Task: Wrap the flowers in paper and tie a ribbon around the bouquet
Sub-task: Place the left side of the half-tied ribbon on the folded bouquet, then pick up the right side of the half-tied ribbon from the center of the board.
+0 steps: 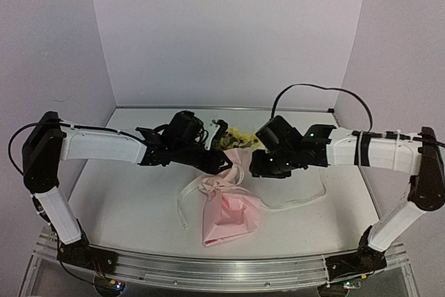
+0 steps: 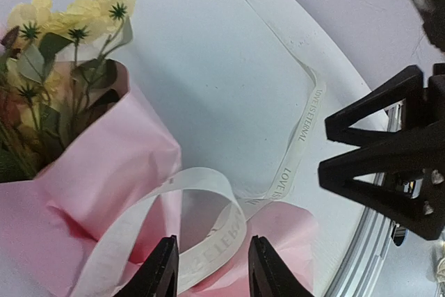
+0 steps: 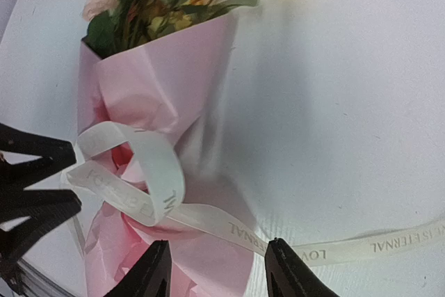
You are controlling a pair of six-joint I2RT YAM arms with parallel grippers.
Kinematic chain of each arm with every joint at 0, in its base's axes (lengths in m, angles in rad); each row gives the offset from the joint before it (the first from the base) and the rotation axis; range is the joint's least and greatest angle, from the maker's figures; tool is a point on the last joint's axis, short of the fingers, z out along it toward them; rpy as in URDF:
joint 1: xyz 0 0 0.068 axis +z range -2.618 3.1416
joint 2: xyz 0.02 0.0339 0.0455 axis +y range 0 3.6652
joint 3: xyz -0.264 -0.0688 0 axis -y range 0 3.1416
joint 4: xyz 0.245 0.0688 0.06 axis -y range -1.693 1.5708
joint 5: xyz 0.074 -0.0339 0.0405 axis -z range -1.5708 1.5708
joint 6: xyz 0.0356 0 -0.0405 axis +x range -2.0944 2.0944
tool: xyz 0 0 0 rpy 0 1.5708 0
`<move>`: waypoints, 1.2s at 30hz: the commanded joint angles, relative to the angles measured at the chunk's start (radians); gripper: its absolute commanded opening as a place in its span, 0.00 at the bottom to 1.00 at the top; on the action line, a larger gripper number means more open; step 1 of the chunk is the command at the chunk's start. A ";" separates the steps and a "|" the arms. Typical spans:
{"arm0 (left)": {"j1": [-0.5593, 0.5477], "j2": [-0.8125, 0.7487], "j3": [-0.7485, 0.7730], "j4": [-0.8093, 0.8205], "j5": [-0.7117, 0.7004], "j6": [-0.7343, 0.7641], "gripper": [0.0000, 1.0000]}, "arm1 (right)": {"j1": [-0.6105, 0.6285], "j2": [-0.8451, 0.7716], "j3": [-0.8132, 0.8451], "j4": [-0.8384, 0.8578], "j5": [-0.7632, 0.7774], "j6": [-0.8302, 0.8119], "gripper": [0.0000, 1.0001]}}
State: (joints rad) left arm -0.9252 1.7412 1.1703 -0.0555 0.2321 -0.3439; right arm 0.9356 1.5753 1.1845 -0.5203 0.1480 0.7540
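Left claw point(image 2: 212, 252) and right claw point(image 3: 219, 255) stand parted, released, astride the ribbon point(image 2: 300, 133) looped on the bouquet point(image 3: 167, 81).

White table point(image 1: 125, 193) under bouquet point(image 1: 229, 215) and ribbon point(image 1: 300, 204)

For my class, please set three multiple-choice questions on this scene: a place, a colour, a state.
1. Where does the bouquet lie? A in a vase; B on the table; C on a shelf.
2. What colour is the paper? A blue; B green; C pink.
3. How is the ribbon? A looped at the bouquet's pinched middle; B wound on a spool; C cut into pieces.
Answers: 1 B, it lies flat on the table; 2 C, pink in every view; 3 A, both wrist views show the loop.
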 commanded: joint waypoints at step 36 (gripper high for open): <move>-0.113 0.240 0.357 -0.291 -0.190 -0.072 0.00 | -0.361 -0.074 -0.516 0.077 0.110 0.453 0.38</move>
State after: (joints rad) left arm -1.0351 2.0503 1.5379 -0.3769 0.0483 -0.4196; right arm 0.5817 1.4608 0.6406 -0.4973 0.2522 1.2104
